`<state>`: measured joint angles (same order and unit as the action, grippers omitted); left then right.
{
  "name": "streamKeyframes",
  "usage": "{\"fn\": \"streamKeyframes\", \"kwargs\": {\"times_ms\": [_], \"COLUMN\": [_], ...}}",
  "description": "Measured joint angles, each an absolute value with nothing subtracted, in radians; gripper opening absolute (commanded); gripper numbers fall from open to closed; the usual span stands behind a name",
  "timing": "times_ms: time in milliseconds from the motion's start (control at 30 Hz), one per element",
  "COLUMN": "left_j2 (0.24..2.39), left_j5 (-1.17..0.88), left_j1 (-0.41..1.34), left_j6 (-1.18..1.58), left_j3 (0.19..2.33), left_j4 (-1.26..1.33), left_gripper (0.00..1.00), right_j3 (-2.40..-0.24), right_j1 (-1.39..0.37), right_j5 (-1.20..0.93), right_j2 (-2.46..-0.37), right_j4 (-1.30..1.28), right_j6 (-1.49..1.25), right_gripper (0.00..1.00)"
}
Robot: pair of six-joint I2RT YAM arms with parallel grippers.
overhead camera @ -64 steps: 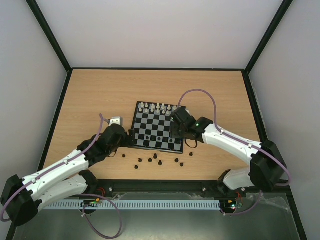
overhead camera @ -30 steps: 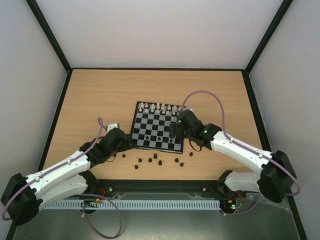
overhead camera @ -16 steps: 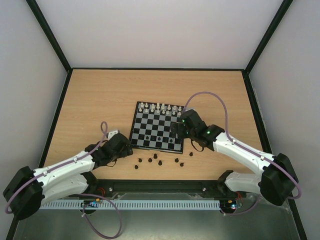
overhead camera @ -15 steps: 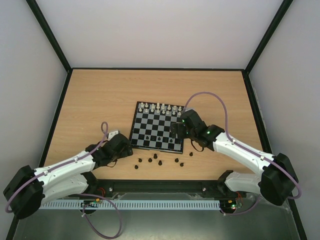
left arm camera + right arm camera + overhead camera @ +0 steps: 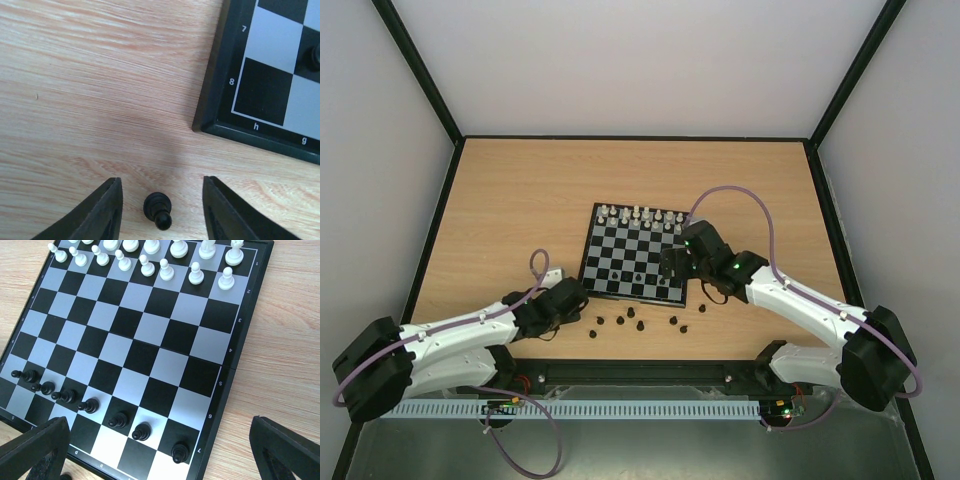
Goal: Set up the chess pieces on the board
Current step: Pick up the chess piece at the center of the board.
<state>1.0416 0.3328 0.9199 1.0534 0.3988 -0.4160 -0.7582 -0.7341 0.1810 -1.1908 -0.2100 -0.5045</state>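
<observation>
Inside left pincer (image 5: 161,181), upright black chess piece (image 5: 158,209)

Left hand (image 5: 570,297) hangs low near the desk's (image 5: 520,190) near edge, fingers (image 5: 107,212) half-spread; right hand (image 5: 673,263) gapes wide.

I see small white chess pieces (image 5: 166,271) in two rows, a light wood surface (image 5: 520,195), and pale walls (image 5: 640,60) around it.
</observation>
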Motion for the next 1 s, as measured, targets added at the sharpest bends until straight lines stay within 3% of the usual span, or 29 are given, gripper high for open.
{"fn": "streamKeyframes", "kwargs": {"times_ms": [300, 633, 1000], "left_j2": [1.06, 1.139, 1.153], "left_j5": [0.358, 0.387, 0.419], "left_j1": [0.933, 0.953, 0.973], "left_j6": [1.067, 1.065, 1.071], "left_j3": [0.398, 0.409, 0.459], "left_j4": [-0.433, -0.429, -0.482], "left_gripper": [0.3, 0.03, 0.02], "right_j3": [-0.758, -0.748, -0.743], "right_j1": [-0.733, -0.733, -0.733], "right_j5": [0.176, 0.164, 0.16], "right_j2": [-1.191, -1.189, -1.182], "right_j4": [-0.21, -0.204, -0.203], "right_j6": [-0.505, -0.505, -0.505], "right_gripper": [0.99, 0.99, 0.99]}}
